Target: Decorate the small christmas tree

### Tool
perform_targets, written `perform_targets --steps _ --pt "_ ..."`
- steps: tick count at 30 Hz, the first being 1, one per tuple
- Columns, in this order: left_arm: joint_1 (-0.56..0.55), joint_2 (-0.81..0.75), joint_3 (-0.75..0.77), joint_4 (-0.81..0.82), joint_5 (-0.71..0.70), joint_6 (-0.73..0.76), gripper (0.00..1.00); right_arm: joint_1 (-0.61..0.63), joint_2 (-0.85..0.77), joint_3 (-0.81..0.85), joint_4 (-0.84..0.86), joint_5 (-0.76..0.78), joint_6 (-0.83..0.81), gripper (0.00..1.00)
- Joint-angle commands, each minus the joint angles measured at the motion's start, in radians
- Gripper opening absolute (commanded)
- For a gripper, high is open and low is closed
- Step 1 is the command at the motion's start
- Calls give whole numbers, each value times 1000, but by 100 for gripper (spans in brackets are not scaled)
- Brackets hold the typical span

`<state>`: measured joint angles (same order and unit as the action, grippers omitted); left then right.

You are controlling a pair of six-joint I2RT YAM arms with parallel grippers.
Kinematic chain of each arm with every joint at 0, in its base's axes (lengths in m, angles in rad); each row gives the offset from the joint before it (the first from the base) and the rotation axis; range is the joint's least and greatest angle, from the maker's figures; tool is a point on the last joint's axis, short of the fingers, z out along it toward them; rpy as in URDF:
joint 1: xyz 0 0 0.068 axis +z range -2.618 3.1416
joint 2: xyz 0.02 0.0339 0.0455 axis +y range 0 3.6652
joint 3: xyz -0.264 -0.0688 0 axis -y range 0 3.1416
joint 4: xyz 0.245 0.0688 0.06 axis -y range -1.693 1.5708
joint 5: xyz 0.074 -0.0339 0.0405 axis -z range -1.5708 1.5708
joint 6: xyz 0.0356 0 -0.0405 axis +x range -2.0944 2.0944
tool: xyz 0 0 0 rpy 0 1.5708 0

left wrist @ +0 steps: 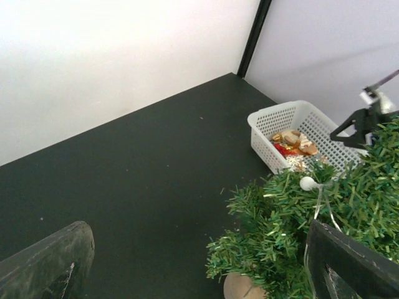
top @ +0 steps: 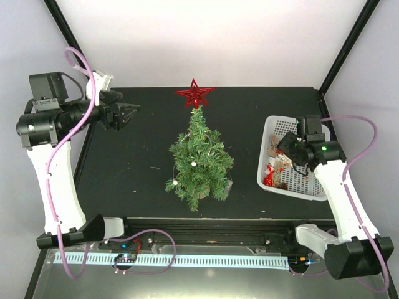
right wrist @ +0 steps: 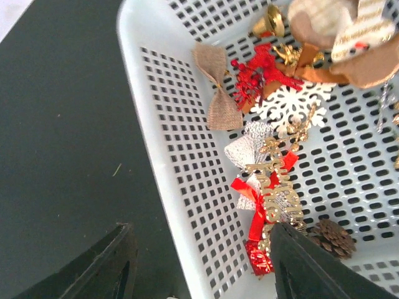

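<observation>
Looking like robot lab, small test booth. Left arm (top: pixel 53 180) and right arm (top: pixel 343 193), both white robot arms, sitting bolted at near edge of black table (top: pixel 137 168). Plain white walls (top: pixel 218 37) standing far and at both sides. Black frame poles (top: pixel 349 45) running up at far corners. Pink cables (top: pixel 93 87) looping around arms. Long white toothed strip (top: pixel 199 261) lying along near edge.

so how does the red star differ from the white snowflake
Colour: the red star is red, the white snowflake is white.
Shape: the star has five points, the snowflake has many branching arms.
Place: the star sits on top of the small christmas tree, while the snowflake lies flat in the white basket among other ornaments, not yet hung.
Both are tree ornaments.
</observation>
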<state>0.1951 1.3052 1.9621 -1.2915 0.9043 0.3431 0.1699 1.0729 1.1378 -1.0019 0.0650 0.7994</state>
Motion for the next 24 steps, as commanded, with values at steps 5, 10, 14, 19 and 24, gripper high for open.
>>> perform_targets --steps 5,10,14,19,24 --pt "3 -17 -61 -104 50 33 93 -193 140 -127 234 -202 46 56" --pt "3 -18 -105 -125 76 40 93 -240 314 -86 275 -218 18 48" --pt "3 -18 -99 -121 67 35 94 -306 363 -75 302 -221 29 46" --pt "4 -18 -110 -101 72 11 94 -412 404 -53 308 -251 37 52" --pt "3 -18 -113 -74 82 -17 94 -461 465 -13 313 -287 35 53"
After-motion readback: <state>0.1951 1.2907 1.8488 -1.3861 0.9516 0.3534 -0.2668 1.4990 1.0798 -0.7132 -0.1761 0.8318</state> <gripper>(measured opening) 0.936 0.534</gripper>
